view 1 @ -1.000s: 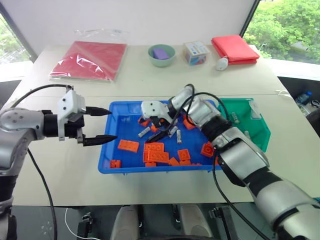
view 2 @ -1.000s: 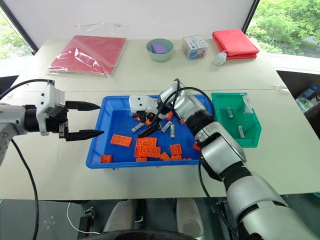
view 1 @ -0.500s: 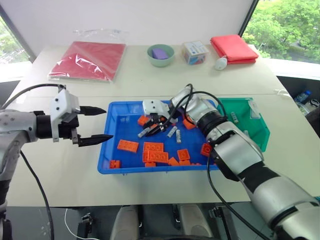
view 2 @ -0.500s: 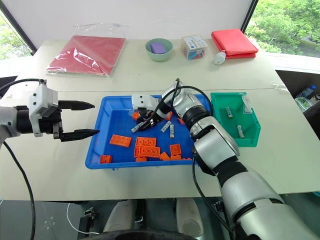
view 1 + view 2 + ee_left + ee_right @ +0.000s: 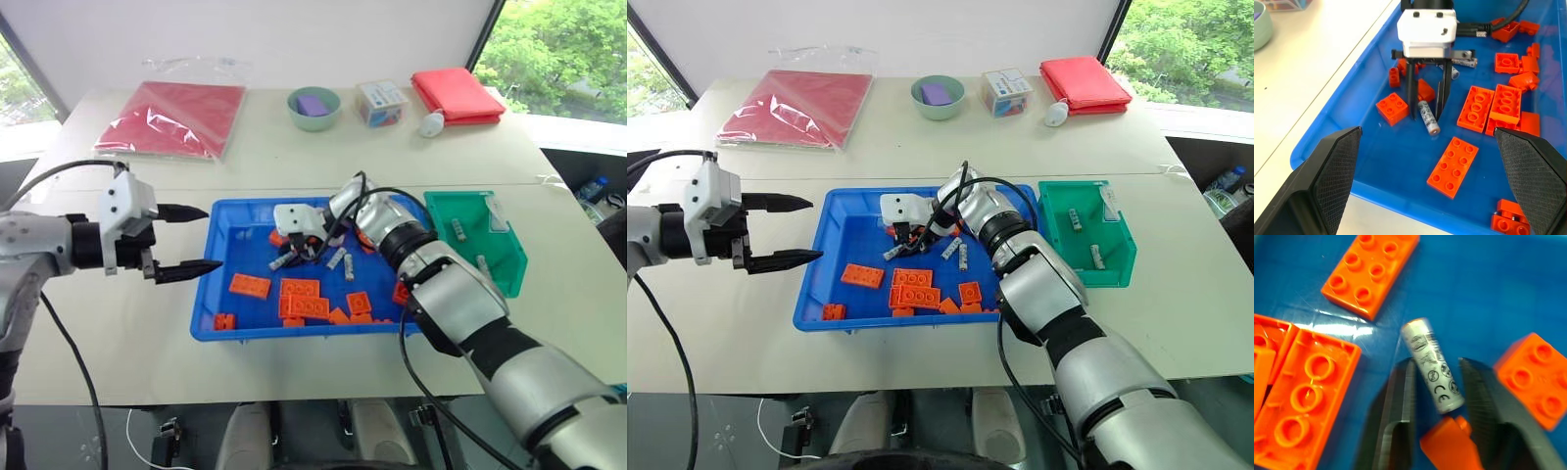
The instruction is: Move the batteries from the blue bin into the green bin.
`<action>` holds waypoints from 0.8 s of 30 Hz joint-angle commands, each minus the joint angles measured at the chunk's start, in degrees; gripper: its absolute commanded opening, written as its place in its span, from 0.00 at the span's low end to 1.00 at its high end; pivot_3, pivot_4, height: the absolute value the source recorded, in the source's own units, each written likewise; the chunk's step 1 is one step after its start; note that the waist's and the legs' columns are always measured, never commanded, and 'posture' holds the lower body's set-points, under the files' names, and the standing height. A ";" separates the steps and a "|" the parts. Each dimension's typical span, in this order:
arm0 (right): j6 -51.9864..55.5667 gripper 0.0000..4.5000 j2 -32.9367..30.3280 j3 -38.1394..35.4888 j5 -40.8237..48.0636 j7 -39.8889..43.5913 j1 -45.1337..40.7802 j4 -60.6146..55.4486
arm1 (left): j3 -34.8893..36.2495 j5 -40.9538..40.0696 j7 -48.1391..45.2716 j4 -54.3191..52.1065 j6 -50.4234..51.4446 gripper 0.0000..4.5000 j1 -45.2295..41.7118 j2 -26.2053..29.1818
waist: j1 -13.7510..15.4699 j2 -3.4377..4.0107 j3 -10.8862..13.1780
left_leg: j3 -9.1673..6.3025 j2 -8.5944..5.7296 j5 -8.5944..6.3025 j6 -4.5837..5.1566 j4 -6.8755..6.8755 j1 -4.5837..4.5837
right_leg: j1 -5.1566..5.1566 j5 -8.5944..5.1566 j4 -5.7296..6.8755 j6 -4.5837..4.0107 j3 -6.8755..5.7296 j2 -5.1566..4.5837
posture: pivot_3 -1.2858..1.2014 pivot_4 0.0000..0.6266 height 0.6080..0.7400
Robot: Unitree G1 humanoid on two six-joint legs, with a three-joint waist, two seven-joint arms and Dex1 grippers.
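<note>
Right gripper (image 5: 1425, 111) reaching down into large shallow bright-blue plastic bin (image 5: 220, 304), black fingers (image 5: 1396, 406) pinching small silver-grey cylindrical battery (image 5: 1432, 372) lying among orange toy bricks (image 5: 302, 301). Left gripper (image 5: 196, 239) spread wide, left of bin. Small deep green plastic bin (image 5: 1117, 269) just right, batteries inside.

Both arms are silver-grey metallic shells with black joint bands between segments. Right arm (image 5: 460, 304): bulbous forearm casing and black cables (image 5: 377, 196) looping loose over the wrist. Left arm (image 5: 29, 245): grey shell, black wrist collar, one black cable (image 5: 69, 352) hanging off it. Each wrist ends in a white boxy housing: the right gripper (image 5: 1426, 105) block shows two dark screws on top, with thin black fingers below. The left gripper (image 5: 186, 240) has long, tapered black fingers (image 5: 1332, 171) with cross-hatched textured pads.
</note>
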 commanded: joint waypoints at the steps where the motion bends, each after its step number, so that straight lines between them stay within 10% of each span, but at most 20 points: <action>1: 0.80 0.01 -0.10 -1.26 0.19 0.52 0.21 -1.04 | 0.22 -1.05 -0.19 -0.99 0.32 1.00 -0.76 0.14 | 0.01 0.00 0.00 | 0.00 0.00 0.00 0.00 0.00 0.00 | 0.01 0.00 0.00 0.00 0.00 0.00 | 0.52 0.24 0.97; 5: 5.43 0.01 -2.46 -4.10 2.66 0.86 1.60 -8.61 | -0.55 -1.43 -0.44 -1.15 0.34 1.00 -0.58 -0.37 | 0.12 0.00 0.00 | -0.03 0.00 0.00 0.00 0.00 0.00 | 0.00 0.00 0.00 0.00 0.00 -0.01 | 0.52 0.24 0.97; 14: 58.51 0.01 -28.53 -25.44 19.19 1.94 17.16 -71.42 | -2.75 -0.15 0.78 1.97 -3.63 1.00 1.53 -6.57 | 2.02 0.04 0.02 | -0.16 0.00 -0.03 0.05 0.02 -0.12 | -0.04 0.01 -0.06 0.02 -0.01 -0.14 | 0.52 0.24 0.97; 24: 72.29 0.01 -51.30 -45.28 22.10 -8.94 42.84 -83.97 | -3.48 1.98 -2.83 10.32 -12.14 1.00 -0.03 -9.60 | 1.34 0.00 -0.01 | 0.01 0.02 -0.04 0.05 0.02 0.06 | 0.02 -0.25 -0.19 -0.44 0.08 -0.19 | 0.52 0.24 0.97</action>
